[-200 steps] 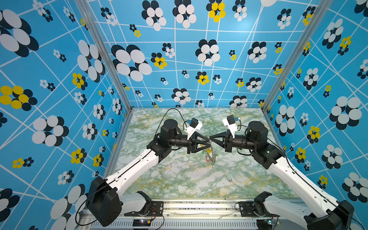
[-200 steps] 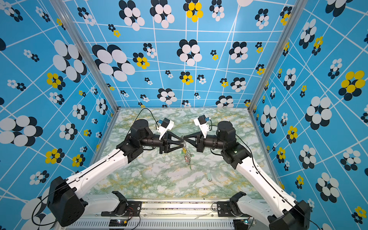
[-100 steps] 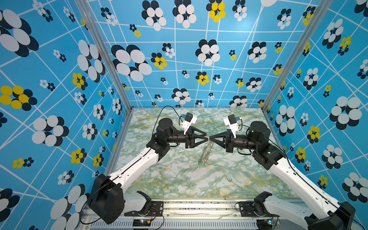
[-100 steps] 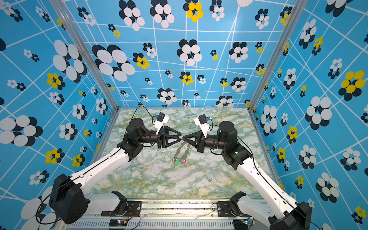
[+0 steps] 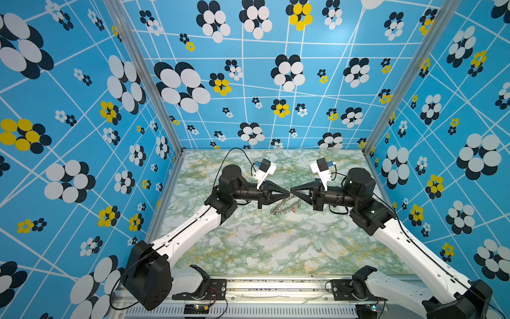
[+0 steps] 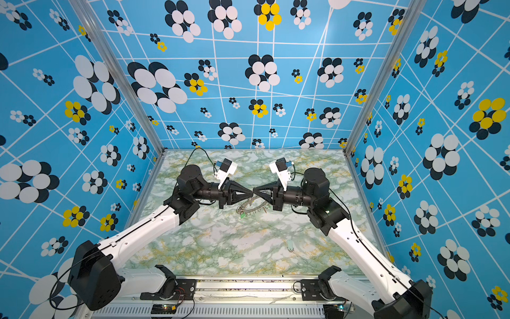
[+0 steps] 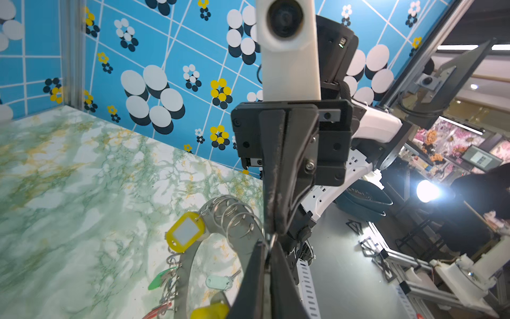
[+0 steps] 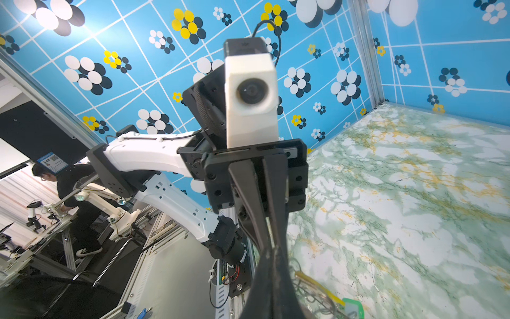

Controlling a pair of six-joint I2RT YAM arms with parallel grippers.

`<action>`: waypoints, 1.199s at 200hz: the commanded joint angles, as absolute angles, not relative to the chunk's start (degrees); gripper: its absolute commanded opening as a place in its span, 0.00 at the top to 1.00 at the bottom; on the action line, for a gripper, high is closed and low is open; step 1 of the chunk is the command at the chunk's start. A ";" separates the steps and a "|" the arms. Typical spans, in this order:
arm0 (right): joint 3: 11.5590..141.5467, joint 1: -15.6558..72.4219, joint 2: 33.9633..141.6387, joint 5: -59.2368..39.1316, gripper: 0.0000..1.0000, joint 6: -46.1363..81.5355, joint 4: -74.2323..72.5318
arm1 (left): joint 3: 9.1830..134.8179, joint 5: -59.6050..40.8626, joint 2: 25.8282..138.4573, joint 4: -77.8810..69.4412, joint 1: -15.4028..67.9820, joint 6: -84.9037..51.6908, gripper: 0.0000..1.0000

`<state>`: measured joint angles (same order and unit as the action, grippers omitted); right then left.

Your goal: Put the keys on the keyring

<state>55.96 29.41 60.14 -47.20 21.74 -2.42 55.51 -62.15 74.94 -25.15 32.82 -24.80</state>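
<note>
Grey metal keyring hangs tilted above the tabletop, slung from where both tools meet tip to tip. A moment ago the left tool stood spread beside the keyring; now it is pressed together at the rim, apparently on one of the wire loops, facing the right tool, which also pinches the rim. That two-sided hold likely readies a loop for the mint-tagged key, lying well apart from the keyring.
</note>
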 commanded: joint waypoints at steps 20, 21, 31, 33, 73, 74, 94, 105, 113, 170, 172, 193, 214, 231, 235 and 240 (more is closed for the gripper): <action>55.79 29.62 59.53 -47.38 1.00 22.54 -6.15 | 57.19 -62.79 74.39 -22.96 34.25 -21.74 1.00; 55.80 29.62 59.52 -47.42 1.00 22.56 -6.11 | 57.16 -62.73 74.42 -22.86 34.22 -21.68 1.00; 55.81 29.61 59.51 -47.38 1.00 22.49 -5.82 | 57.26 -62.24 73.92 -21.62 34.19 -20.59 1.00; 55.81 29.62 59.50 -47.40 1.00 22.50 -5.70 | 57.25 -62.16 73.81 -21.38 34.23 -20.37 1.00; 56.86 29.36 58.85 -46.51 0.95 18.94 0.65 | 59.10 -59.73 71.31 -11.25 34.20 -12.73 1.00; 56.95 29.31 58.82 -46.50 0.93 18.79 1.12 | 59.26 -59.71 71.25 -10.85 34.24 -12.52 1.00; 59.69 28.06 58.06 -46.57 0.69 12.69 9.94 | 62.52 -58.38 70.25 0.14 34.32 -5.04 1.00; 62.20 27.90 58.29 -47.23 0.64 7.57 16.51 | 64.84 -57.16 69.89 8.32 34.59 0.05 1.00; 63.96 28.08 58.68 -48.12 0.63 4.27 20.84 | 66.88 -56.24 69.83 13.63 34.79 3.79 1.00; 65.22 32.33 57.01 -43.58 0.60 -7.71 27.13 | 79.55 -44.83 72.79 40.09 39.44 22.13 1.00; 65.26 32.45 57.08 -43.35 0.61 -7.88 27.17 | 79.79 -44.69 72.87 40.37 39.52 22.38 1.00; 65.92 33.21 58.13 -44.14 0.64 -8.97 27.61 | 82.59 -43.24 73.44 43.15 40.23 24.42 1.00; 66.03 33.95 58.74 -46.25 0.66 -9.11 26.97 | 85.56 -41.47 74.60 46.68 41.07 26.63 1.00; 65.87 34.63 59.14 -46.57 0.66 -9.26 26.73 | 87.00 -41.03 75.29 48.05 41.72 27.53 1.00; 65.76 34.71 59.24 -46.50 0.67 -9.27 26.69 | 87.16 -41.01 75.36 48.07 41.82 27.59 1.00; 65.58 34.85 59.37 -46.45 0.67 -9.29 26.48 | 87.36 -40.96 75.41 48.03 41.98 27.72 1.00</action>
